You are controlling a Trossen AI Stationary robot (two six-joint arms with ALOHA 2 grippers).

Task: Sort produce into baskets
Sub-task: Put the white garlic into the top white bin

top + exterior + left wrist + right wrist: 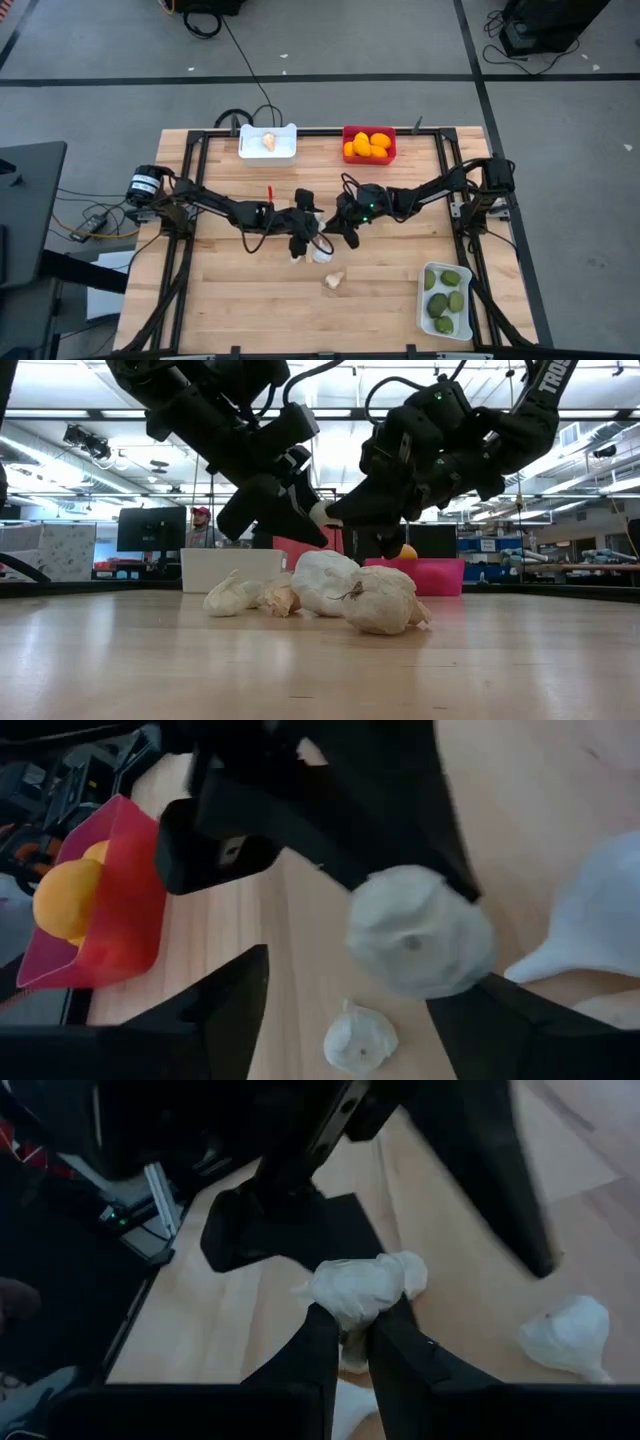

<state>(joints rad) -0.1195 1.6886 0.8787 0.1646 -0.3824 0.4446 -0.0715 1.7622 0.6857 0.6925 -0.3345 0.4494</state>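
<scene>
Over the middle of the pale wooden table point(240, 300), the left gripper point(300, 238) hangs with fingers spread apart beside the right gripper point(350, 1330), whose fingers are clamped on a whitish papery garlic bulb point(355, 1288). More bulbs point(375, 600) lie below. A red plastic basket point(369, 143) of orange citrus sits far, right of centre.

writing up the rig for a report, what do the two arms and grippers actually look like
Both arms are matte black, built of jointed segments. The left arm has a silver-and-black cylindrical motor at its base; the right arm shows a small green light near its wrist, with white lettering visible in the low view. Thin black cables loop along both. The left gripper and right gripper have flat dark fingers.
</scene>
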